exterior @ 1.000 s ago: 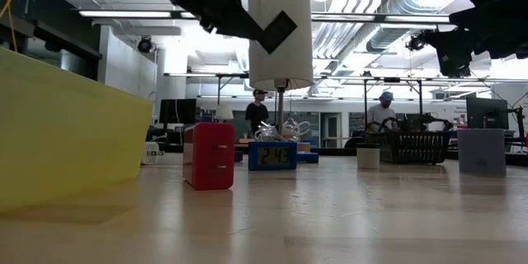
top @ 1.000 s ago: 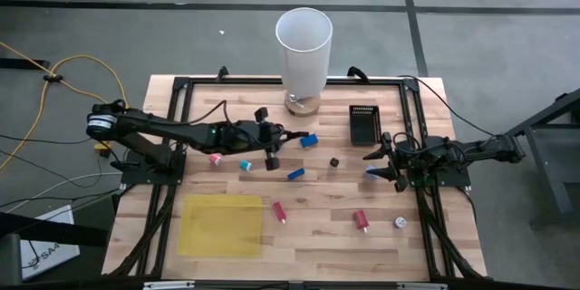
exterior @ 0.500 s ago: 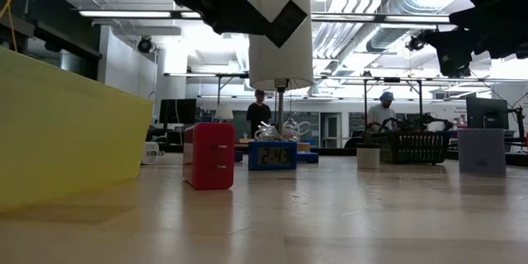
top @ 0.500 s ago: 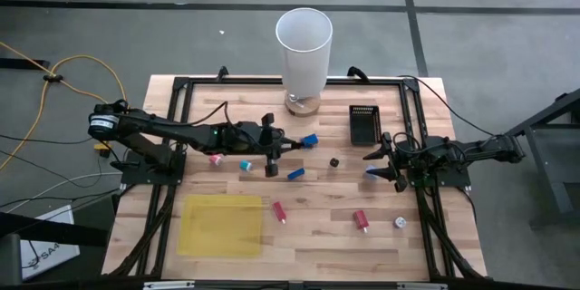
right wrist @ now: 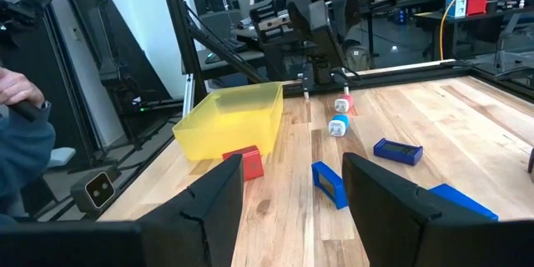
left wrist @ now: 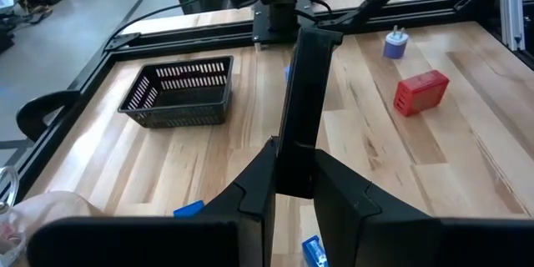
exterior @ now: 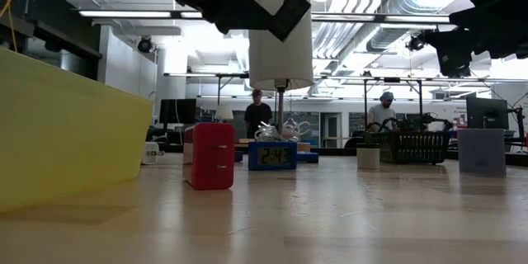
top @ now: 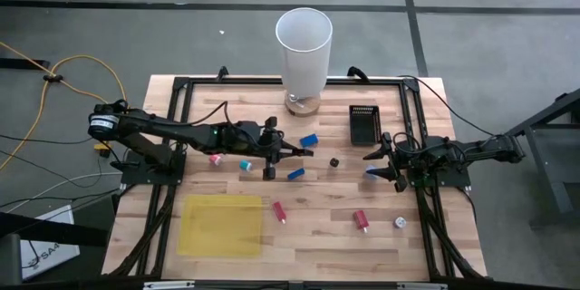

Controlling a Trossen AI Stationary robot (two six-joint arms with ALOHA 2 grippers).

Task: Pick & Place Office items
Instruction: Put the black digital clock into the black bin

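The office items lie apart on the wooden table: a pink piece [top: 216,158], a teal one [top: 245,165], blue blocks [top: 310,139] [top: 295,174], a dark one [top: 333,161], red ones [top: 279,210] [top: 361,220] and a whitish round one [top: 399,223]. My left gripper [top: 305,151] [left wrist: 309,42] hovers above the table's middle between the two blue blocks, pointing right, shut on a thin black object. My right gripper [top: 375,165] [right wrist: 292,167] waits at the right side, open, pointing left, with another blue piece [top: 372,177] right beside it.
A tall white cylinder [top: 304,50] stands at the far edge, and a small black tray [top: 364,123] lies right of it. A yellow bin [top: 221,226] sits near the near-left corner. Black frame rails [top: 172,145] run along the table's sides. People stand in the room beyond [exterior: 257,111].
My left gripper has moved a little toward the table's near edge and has rolled about its own axis. In the low view its tip has also shifted right and slightly up. No item on the table has moved.
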